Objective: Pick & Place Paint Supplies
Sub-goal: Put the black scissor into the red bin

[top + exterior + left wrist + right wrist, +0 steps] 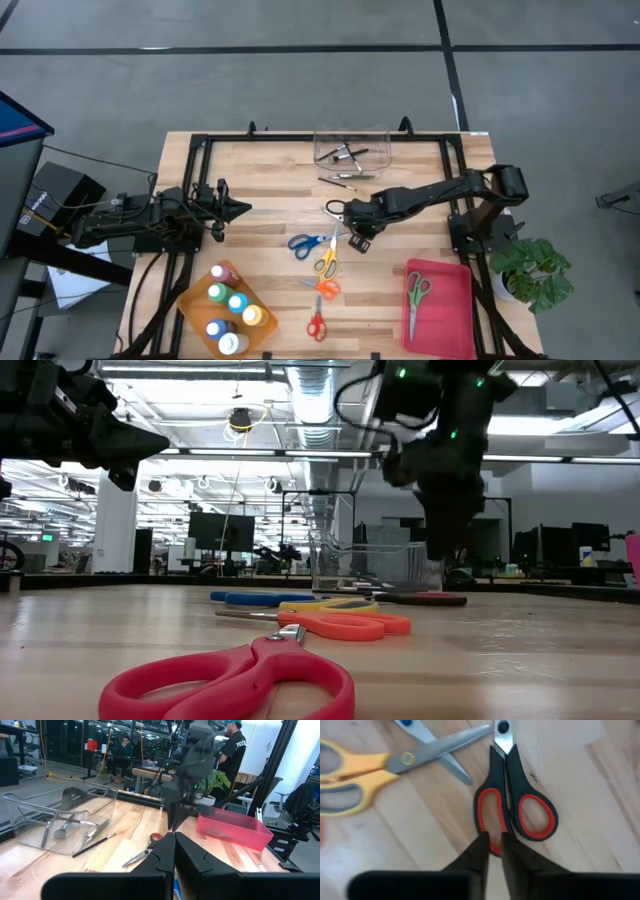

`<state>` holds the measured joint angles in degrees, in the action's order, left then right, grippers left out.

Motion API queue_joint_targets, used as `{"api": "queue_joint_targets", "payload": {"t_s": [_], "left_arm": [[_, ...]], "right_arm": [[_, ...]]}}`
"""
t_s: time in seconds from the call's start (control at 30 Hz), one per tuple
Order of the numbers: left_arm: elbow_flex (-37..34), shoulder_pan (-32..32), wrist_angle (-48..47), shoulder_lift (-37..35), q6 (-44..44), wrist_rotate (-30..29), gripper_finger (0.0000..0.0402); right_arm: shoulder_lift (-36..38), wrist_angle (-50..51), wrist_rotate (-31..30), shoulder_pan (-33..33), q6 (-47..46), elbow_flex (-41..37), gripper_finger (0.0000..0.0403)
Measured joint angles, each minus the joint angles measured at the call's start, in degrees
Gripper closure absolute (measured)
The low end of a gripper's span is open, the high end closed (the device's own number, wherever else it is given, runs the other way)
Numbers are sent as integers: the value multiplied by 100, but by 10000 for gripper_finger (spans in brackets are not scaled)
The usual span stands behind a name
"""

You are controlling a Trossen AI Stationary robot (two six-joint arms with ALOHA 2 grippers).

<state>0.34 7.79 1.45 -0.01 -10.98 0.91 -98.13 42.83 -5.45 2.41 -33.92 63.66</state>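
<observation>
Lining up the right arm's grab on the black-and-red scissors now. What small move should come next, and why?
Probably spread the right gripper wider before lowering. Its fingers are only narrowly parted over one handle loop of the black-and-red scissors, which lie flat on the table and are not yet held. A wider gap should let the fingers straddle the loop's rim.

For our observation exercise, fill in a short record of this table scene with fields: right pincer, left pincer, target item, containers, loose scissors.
right pincer: low over the black-and-red scissors, fingers slightly apart astride one handle loop
left pincer: shut, waiting at the table's left
target item: black-and-red scissors, flat on the wood
containers: clear bin with brushes; pink tray holding green scissors
loose scissors: blue, yellow, orange, red
</observation>
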Motion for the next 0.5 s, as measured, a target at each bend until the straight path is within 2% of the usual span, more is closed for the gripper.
{"api": "queue_joint_targets", "payload": {"t_s": [0.2,0.3,0.4,0.5], "left_arm": [[-2,0,32,0,0,4,402],[-2,0,57,0,0,17,402],[-2,0,66,0,0,17,402],[-2,0,73,0,0,15,401]], "right_arm": [[-504,55,118,-93,96,-2,252],[-599,16,109,-10,171,0,215],[-622,-2,81,71,322,-1,201],[-618,-17,-59,115,414,2,204]]}}
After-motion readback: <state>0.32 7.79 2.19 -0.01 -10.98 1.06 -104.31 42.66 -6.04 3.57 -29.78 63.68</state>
